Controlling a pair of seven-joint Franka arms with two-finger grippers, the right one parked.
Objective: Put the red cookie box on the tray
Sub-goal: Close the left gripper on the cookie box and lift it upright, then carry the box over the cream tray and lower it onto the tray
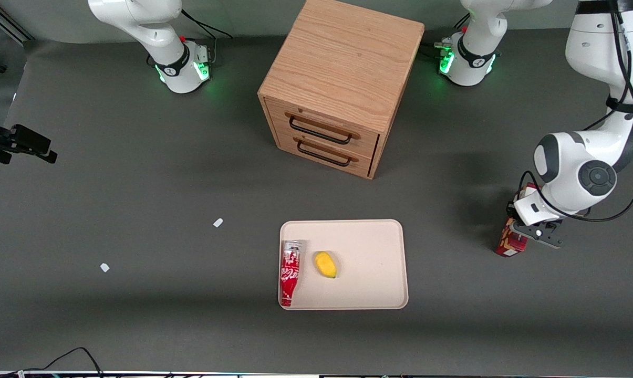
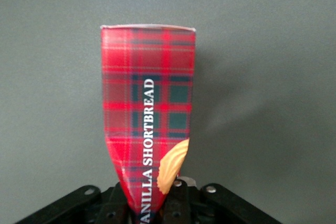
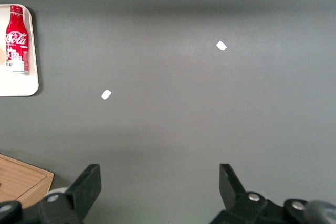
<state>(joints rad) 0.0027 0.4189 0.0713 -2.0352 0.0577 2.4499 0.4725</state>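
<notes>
— Where's the box?
— Near the worktop's working-arm end, well apart from the tray. My pincer is clamped on it.
— Step?
— Grasp looks made. Next I'd lift, carry it across, and set it on bare tray beside the fruit.

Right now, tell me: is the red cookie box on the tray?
No; the red cookie box sits in the gripper, away from the tray.
</notes>
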